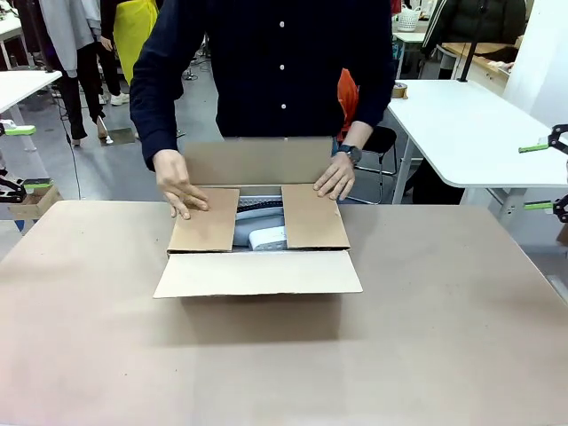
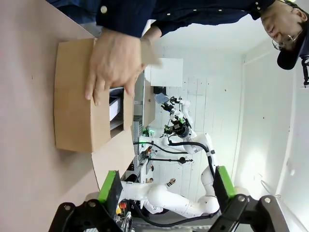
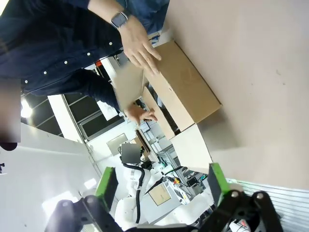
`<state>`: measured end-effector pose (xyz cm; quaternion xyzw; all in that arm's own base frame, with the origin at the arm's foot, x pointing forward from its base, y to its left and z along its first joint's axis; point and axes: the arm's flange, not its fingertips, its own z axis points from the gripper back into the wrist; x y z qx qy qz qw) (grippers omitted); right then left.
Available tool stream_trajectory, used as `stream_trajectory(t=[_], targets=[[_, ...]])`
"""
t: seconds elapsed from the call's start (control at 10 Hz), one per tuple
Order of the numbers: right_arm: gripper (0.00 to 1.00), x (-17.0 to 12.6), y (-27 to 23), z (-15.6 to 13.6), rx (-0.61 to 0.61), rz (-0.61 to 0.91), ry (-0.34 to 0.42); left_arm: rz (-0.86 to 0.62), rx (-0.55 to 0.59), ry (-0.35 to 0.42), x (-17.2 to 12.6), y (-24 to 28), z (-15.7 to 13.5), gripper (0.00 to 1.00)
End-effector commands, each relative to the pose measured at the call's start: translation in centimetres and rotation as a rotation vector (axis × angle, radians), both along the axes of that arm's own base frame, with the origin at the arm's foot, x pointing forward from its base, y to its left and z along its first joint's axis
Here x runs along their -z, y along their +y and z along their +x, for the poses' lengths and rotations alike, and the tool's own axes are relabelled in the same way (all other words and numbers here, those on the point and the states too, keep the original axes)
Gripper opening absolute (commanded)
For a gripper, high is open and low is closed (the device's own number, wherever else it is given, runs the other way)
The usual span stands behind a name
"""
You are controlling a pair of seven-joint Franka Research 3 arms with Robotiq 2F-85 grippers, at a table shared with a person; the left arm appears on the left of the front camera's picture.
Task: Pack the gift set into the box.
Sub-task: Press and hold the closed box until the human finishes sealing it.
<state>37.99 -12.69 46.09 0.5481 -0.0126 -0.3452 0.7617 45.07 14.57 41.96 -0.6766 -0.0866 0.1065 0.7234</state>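
Observation:
The brown cardboard box [image 1: 257,266] stands mid-table on the far half. Its far flap stands upright and its near flap lies out flat toward me. A person's two hands [image 1: 182,191] press the two side flaps down. Through the gap between those flaps shows part of the gift set [image 1: 264,224]: a grey piece and a small white box. My left gripper [image 2: 166,186] hangs open in the air, well off from the box [image 2: 79,96], nothing between its fingers. My right gripper [image 3: 161,186] is open too, far from the box [image 3: 186,87].
The tan table [image 1: 444,337] has wide bare room in front of and beside the box. White tables [image 1: 470,133] stand behind the person at right and left. The person stands close against the table's far edge.

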Motion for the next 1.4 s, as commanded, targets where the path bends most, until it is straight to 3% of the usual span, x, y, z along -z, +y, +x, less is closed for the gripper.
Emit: stream_trajectory(t=[0.0,1.3], targets=[[1.00,-0.29,-0.21,-0.18,-0.008,-0.001,0.011,-0.005,0.000,0.004,-0.22,-0.17,-0.40,1.00],[1.00,-0.29,-0.21,-0.18,-0.008,-0.001,0.011,-0.005,0.000,0.004,-0.22,-0.17,-0.40,1.00]])
